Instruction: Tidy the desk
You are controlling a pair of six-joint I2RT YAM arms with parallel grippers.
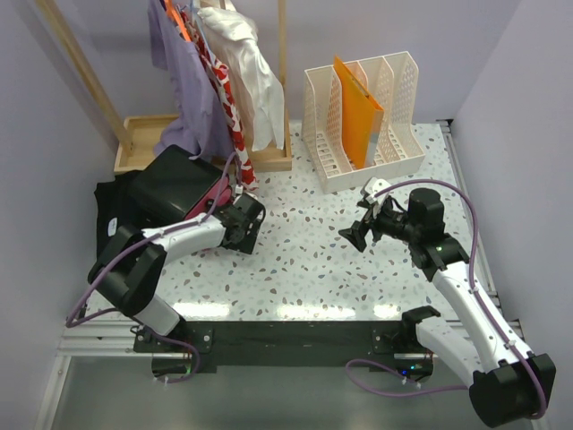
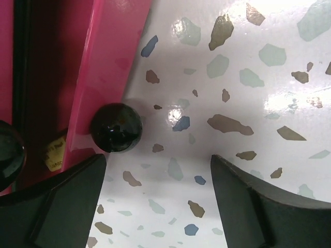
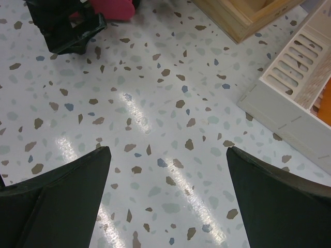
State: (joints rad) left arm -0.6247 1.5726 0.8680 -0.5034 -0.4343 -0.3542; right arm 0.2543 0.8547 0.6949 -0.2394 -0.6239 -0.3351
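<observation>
Since the desk (image 1: 313, 260) is a stiff, heavy slab with a glossy, slippery top, spread before both arms, I judge the hold belongs on what it carries; the left gripper (image 2: 158, 196) stands wide and empty just beside the pink-edged black box (image 1: 175, 184) at the left edge; the right gripper (image 1: 354, 235) gapes empty over bare desk, near the file rack (image 1: 363, 116) in the far right corner.

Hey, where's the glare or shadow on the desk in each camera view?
Top view: bright glare streaks along the near edge of the white speckled terrazzo desk. Left wrist view: glare patches at right; the glossy black ball casts a soft shadow. Right wrist view: diagonal glare streaks mid-frame.
</observation>
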